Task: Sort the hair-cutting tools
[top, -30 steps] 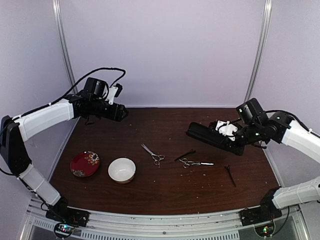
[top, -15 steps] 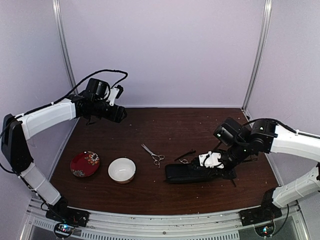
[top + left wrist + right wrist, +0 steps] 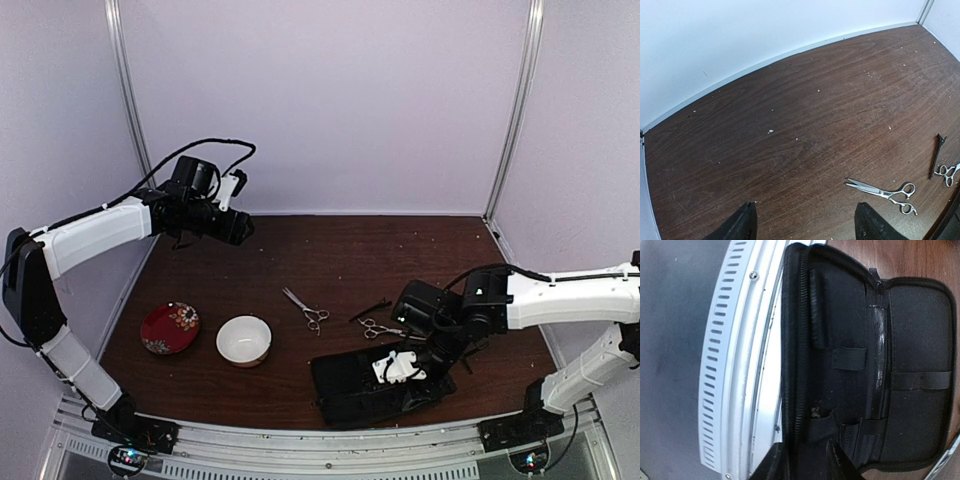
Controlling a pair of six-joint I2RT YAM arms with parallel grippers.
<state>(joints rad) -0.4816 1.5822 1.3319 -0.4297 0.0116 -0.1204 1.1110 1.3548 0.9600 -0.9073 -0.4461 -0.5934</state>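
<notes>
Two scissors unmoved, black pouch [image 3: 345, 382] brought to the near edge

The left scissors [image 3: 307, 308] and the right scissors [image 3: 385, 327] lie mid-table [image 3: 330, 250] with a black stick [image 3: 370, 310] between them, all where they were one second ago. The pouch, then held high at the far right, now lies open at the near edge, near the right scissors. The right gripper [image 3: 392, 376] is over it. Its fingers [image 3: 774, 466] stand a little apart with the zip edge between them, and I cannot tell if they still press it. The left gripper [image 3: 238, 226] stays raised at the far left, wide open and empty.
</notes>
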